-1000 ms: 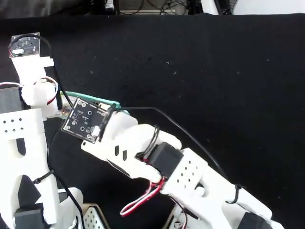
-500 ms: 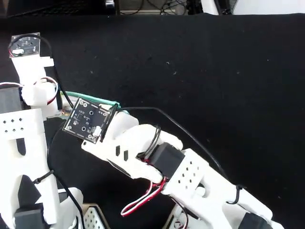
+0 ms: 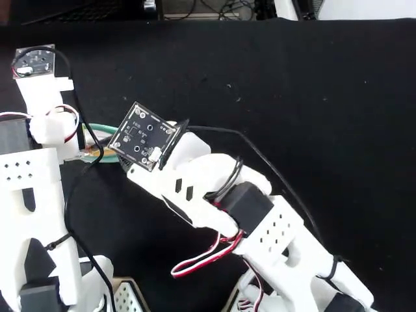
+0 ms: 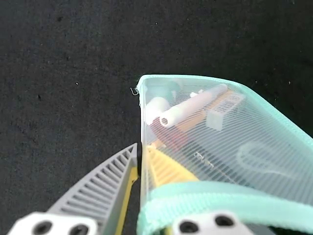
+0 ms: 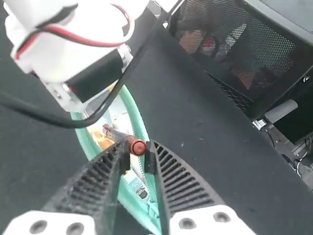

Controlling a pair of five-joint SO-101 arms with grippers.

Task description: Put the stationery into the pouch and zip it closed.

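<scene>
A clear striped pouch (image 4: 230,142) with a mint-green zipper rim holds several stationery items, among them a white tube (image 4: 190,108). My left gripper (image 4: 141,150) is shut on the pouch's wall, its grey finger outside and its yellow-padded finger inside. In the high view the pouch's green rim (image 3: 104,129) peeks out between the two arms. My right gripper (image 5: 136,149) is shut on a thin red-tipped pen (image 5: 138,146), held over the pouch's open green rim (image 5: 131,105). The pen's other end points down into the opening.
The left arm's white motor and cables (image 5: 73,49) hang close beside my right gripper. The right arm (image 3: 214,195) lies diagonally across the black cloth (image 3: 312,117). A black mesh chair (image 5: 244,54) stands beyond the table's edge.
The right arm's wrist has shifted up and to the right in the high view, away from the left arm, uncovering more of the pouch's green rim. The left arm has stayed put.
</scene>
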